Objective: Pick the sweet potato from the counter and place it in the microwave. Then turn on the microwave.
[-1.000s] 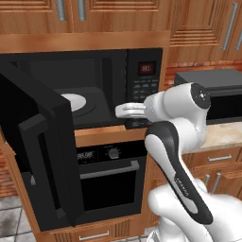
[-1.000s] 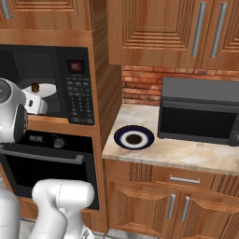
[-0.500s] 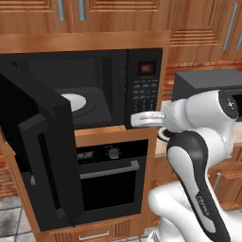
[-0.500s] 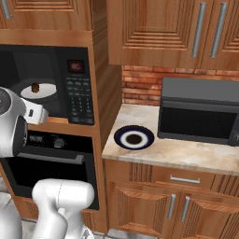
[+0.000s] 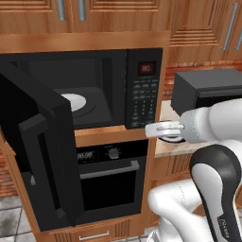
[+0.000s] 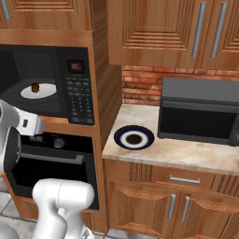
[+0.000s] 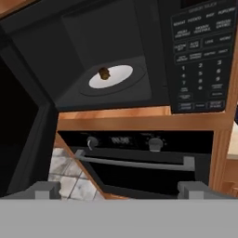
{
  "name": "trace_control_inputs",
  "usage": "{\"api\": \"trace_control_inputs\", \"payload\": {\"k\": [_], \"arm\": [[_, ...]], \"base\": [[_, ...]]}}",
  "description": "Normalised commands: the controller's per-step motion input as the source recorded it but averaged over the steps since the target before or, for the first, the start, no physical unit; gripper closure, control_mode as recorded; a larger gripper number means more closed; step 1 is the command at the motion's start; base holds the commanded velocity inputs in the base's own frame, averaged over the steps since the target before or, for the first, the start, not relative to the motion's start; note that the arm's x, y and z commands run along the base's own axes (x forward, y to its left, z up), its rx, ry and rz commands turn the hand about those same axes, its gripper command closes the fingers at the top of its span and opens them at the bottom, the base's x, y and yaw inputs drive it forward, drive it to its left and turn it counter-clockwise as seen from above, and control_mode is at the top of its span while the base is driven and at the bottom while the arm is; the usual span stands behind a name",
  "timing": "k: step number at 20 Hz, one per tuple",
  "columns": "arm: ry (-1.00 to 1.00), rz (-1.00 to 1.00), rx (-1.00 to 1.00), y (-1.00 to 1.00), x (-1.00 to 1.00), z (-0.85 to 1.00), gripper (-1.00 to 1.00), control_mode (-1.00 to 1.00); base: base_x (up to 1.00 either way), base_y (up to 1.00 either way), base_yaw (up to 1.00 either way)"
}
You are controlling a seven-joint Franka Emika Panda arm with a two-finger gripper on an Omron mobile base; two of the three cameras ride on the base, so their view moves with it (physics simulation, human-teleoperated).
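The sweet potato [image 7: 104, 73] is a small brown lump lying on the white turntable [image 7: 116, 76] inside the microwave [image 7: 139, 51]; the right base view shows the sweet potato [image 6: 35, 87] there too. The microwave door [image 5: 42, 151] hangs wide open to the left. My gripper [image 7: 118, 190] is open and empty, outside the cavity and level with the wooden ledge under the microwave. From the left base view the gripper [image 5: 150, 129] sits just below the keypad [image 5: 144, 101]. The gripper [image 6: 37, 126] points toward the oven column.
A black oven [image 7: 139, 162] with knobs and a bar handle sits under the microwave. On the counter [image 6: 186, 156] to the right stand a blue-rimmed plate [image 6: 134, 138] and a smaller dark box appliance [image 6: 200, 112]. Wooden cabinets hang above.
The hand has pulled back out of the microwave opening and swung right and slightly down, to below the keypad. The sweet potato stays on the turntable. The jaws remain wide.
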Motion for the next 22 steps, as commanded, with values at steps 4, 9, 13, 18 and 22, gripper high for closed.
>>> {"api": "trace_control_inputs", "payload": {"k": [4,9,13,18,22], "arm": [[0.0,0.0,0.0,-0.06,-0.44,0.0,-1.0,-1.0],[-0.02,0.0,0.0,-0.09,-0.45,0.0,-1.0,-1.0],[-0.05,0.0,0.0,-0.09,-0.49,0.02,-1.0,-1.0],[-0.04,0.0,0.0,-0.03,-0.45,0.07,1.0,-1.0],[-0.05,0.0,0.0,0.0,-0.36,0.06,1.0,-1.0]], "base": [[0.0,0.0,0.0],[0.0,0.0,0.0],[0.0,0.0,0.0],[0.0,0.0,0.0],[0.0,0.0,0.0]]}}
